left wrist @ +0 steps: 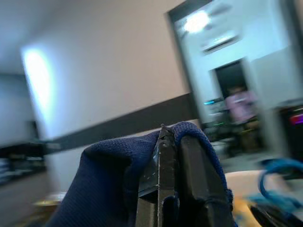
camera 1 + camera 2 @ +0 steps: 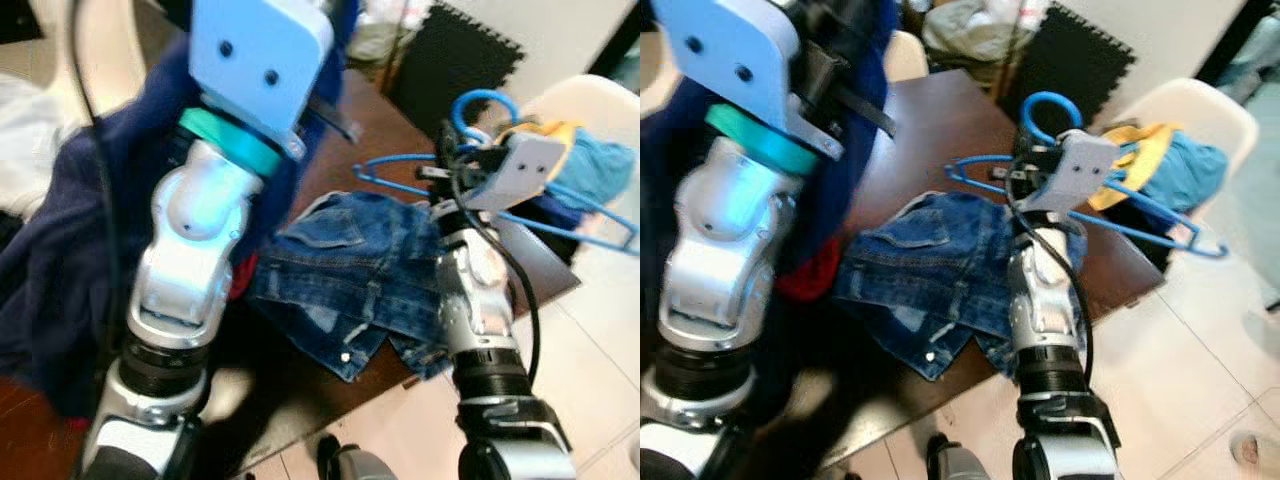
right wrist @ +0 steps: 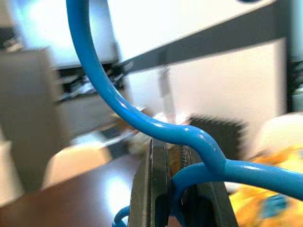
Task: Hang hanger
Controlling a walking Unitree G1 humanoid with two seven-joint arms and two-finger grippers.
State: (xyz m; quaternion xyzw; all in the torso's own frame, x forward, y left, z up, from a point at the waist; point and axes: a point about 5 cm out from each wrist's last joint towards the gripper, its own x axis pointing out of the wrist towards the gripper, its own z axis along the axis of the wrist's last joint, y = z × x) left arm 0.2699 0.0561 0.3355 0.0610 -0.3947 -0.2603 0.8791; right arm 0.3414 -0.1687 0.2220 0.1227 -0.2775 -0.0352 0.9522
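My right gripper (image 3: 182,165) is shut on the neck of a blue wire hanger (image 2: 480,100), held in the air over the brown table (image 2: 355,150). The hanger's hook curls upward above the gripper and its shoulders spread to both sides (image 2: 1140,228). My left gripper (image 1: 173,146) is raised high and shut on a fold of a dark navy garment (image 2: 60,250), which drapes down on the left. The navy cloth (image 1: 118,179) wraps over the fingertips in the left wrist view.
A pair of blue denim jeans (image 2: 350,270) lies crumpled on the table. A white chair (image 2: 1170,110) at the right holds yellow and blue clothes (image 2: 1160,155). A black foam mat (image 2: 450,60) stands against the wall beyond.
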